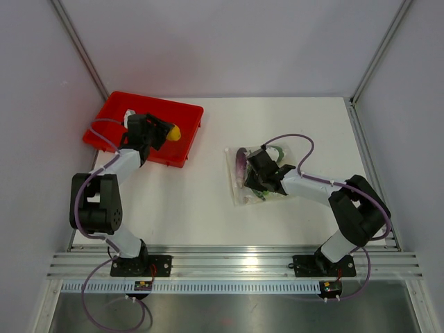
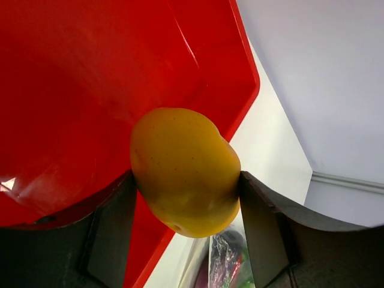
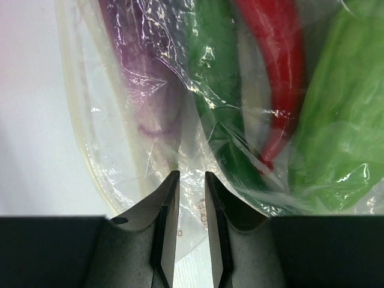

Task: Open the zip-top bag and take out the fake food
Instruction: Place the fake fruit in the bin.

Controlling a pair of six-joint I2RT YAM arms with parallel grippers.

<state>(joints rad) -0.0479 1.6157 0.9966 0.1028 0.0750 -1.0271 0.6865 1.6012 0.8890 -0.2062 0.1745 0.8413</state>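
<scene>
My left gripper (image 1: 166,132) (image 2: 186,183) is shut on a round yellow piece of fake food (image 1: 175,132) (image 2: 183,171) and holds it over the right end of the red tray (image 1: 118,111) (image 2: 72,90). The clear zip-top bag (image 1: 239,195) (image 3: 114,144) lies flat at mid table. Inside it are a long purple piece (image 1: 241,163) (image 3: 141,72), a red chili (image 3: 276,72) and green pieces (image 3: 342,120). My right gripper (image 1: 259,179) (image 3: 192,177) sits on the bag, with its jaws a narrow gap apart and pinching nothing.
A small white part of my left gripper shows over the tray's far left part. The tray sits at the table's back left, against the left wall. The bag (image 2: 225,264) shows below the yellow piece in the left wrist view.
</scene>
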